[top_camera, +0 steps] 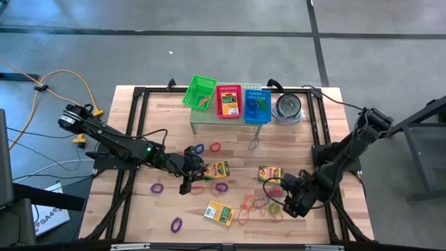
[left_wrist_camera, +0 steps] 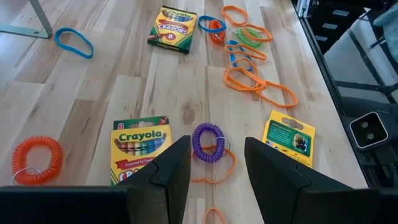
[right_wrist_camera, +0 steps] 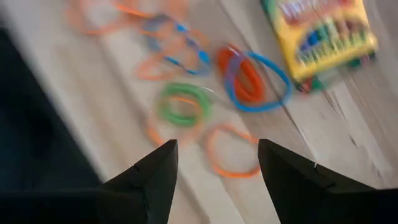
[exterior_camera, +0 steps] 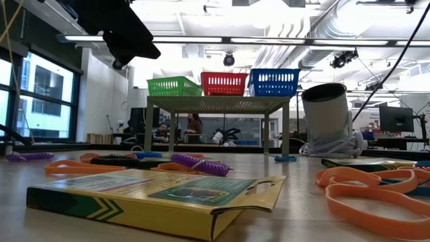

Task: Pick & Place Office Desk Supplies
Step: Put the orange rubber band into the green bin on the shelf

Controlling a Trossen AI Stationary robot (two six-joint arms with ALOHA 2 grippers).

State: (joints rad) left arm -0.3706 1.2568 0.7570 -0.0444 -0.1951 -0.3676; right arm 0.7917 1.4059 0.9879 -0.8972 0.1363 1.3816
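Three yellow-and-green crayon boxes lie flat on the wooden table: one (top_camera: 218, 169) (left_wrist_camera: 140, 146) near the middle, one (top_camera: 270, 173) (right_wrist_camera: 320, 34) to its right, one (top_camera: 219, 213) (left_wrist_camera: 289, 137) nearer the front edge. Loose rubber bands (top_camera: 258, 203) in orange, green, blue and red lie between them. My left gripper (top_camera: 197, 180) (left_wrist_camera: 217, 168) hangs open just short of a purple coil band (left_wrist_camera: 208, 142), beside the middle box. My right gripper (top_camera: 282, 203) (right_wrist_camera: 214, 168) points down, open, above a green band (right_wrist_camera: 185, 102) and an orange band (right_wrist_camera: 231, 152).
At the far side a small raised shelf (top_camera: 202, 120) carries a green basket (top_camera: 198, 92), a red basket (top_camera: 228, 101) and a blue basket (top_camera: 257, 106); a round metal tin (top_camera: 288, 107) stands to their right. Purple bands (top_camera: 157, 187) lie at the left.
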